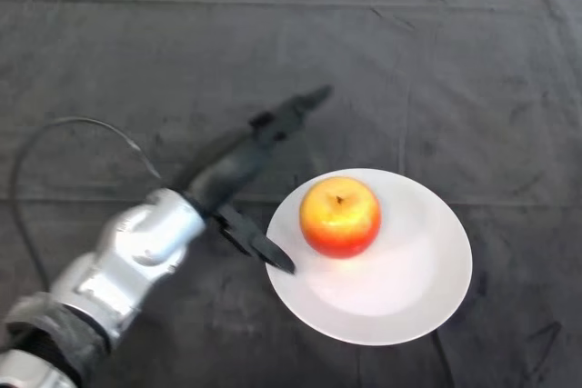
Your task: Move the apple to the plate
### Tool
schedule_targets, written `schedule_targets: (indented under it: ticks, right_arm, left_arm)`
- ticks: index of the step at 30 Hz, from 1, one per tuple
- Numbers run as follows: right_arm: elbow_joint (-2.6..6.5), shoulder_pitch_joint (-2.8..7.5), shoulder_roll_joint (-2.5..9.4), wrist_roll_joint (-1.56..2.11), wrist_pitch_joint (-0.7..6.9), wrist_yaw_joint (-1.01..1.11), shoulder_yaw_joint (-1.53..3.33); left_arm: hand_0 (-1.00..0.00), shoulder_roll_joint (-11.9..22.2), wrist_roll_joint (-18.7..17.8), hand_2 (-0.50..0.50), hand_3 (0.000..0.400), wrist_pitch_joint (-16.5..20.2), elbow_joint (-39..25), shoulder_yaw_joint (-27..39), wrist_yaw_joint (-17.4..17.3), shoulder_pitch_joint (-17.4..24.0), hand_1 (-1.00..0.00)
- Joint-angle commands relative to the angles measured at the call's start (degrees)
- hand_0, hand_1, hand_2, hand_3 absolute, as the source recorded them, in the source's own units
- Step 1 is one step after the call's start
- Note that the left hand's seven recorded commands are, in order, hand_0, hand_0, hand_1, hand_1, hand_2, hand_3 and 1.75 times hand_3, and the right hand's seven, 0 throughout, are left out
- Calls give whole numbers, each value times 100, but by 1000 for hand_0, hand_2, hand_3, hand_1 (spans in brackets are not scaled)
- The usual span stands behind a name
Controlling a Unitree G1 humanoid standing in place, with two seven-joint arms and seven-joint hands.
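Observation:
A red and yellow apple (340,215) sits upright on a white plate (409,288), in the plate's left half, stem up. My left hand (238,167) is just left of the plate, apart from the apple. Its fingers (293,111) stretch straight up and to the right, past the plate's far left rim. Its thumb (262,247) points down and right, with the tip over the plate's left rim. The hand is open and holds nothing.
The table is covered with a dark wrinkled cloth (455,61). My silver-grey forearm (127,261) comes in from the lower left.

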Motion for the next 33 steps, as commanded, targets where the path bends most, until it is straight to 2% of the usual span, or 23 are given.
schedule_targets:
  ticks: [1,11,18,24,33]
  right_arm:
    - [-54,172,-44,51,36,43,-79]
    - [-46,168,-44,50,34,42,-78]
    - [-37,163,-44,48,31,42,-78]
    - [-27,157,-43,47,27,41,-77]
    - [-8,147,-42,44,20,38,-75]
  left_arm:
    - [0,237,-108,0,0,-176,123,203,99,-9,0]
    - [0,288,-211,0,0,-396,563,749,305,-52,0]
    - [0,353,-298,0,0,-566,896,1058,318,-94,0]
    - [0,458,-373,0,0,-700,1200,1296,271,-147,0]
    - [0,689,-778,0,0,-794,1536,1810,11,-200,0]
